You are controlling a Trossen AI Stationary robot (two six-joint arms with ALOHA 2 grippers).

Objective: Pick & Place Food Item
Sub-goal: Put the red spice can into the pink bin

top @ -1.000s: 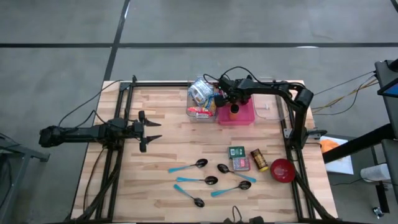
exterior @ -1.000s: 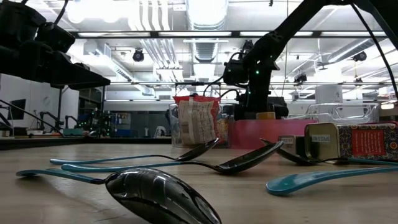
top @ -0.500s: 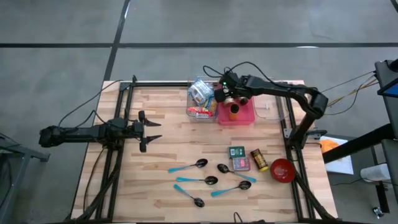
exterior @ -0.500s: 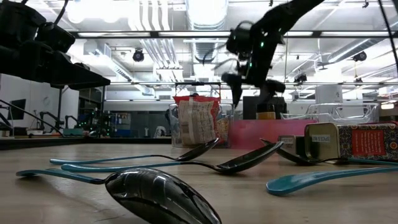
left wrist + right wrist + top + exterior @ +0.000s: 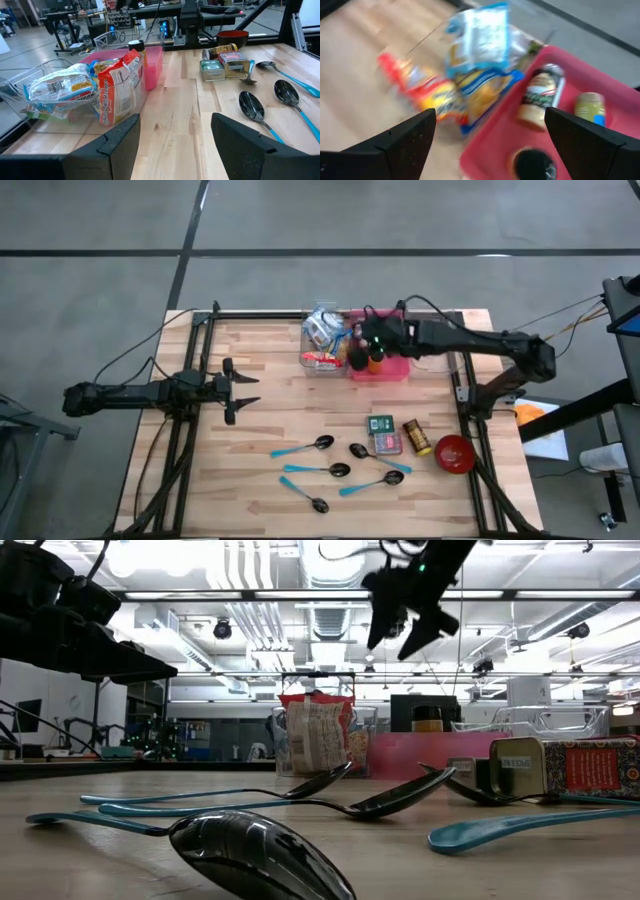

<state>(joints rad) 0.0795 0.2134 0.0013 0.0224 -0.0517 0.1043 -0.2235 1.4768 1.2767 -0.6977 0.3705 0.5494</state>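
Right gripper (image 5: 362,346) jaws wide, nothing held, high above seam between clear bin (image 5: 312,363) of snack packets (image 5: 322,328) and pink bin (image 5: 394,367) with jars (image 5: 539,96); food directly below, straight descent (which item is target: cannot tell). Obstruction: bin walls, packets crowded. Left gripper (image 5: 240,388) parted, empty, well apart at left side. Spoons (image 5: 335,470), tins (image 5: 384,434), red bowl (image 5: 454,453) at near edge, clear of path

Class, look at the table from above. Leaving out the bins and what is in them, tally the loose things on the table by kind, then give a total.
Spoons: 5
Square tins: 2
Can lying on its side: 1
Red bowl: 1
Total: 9
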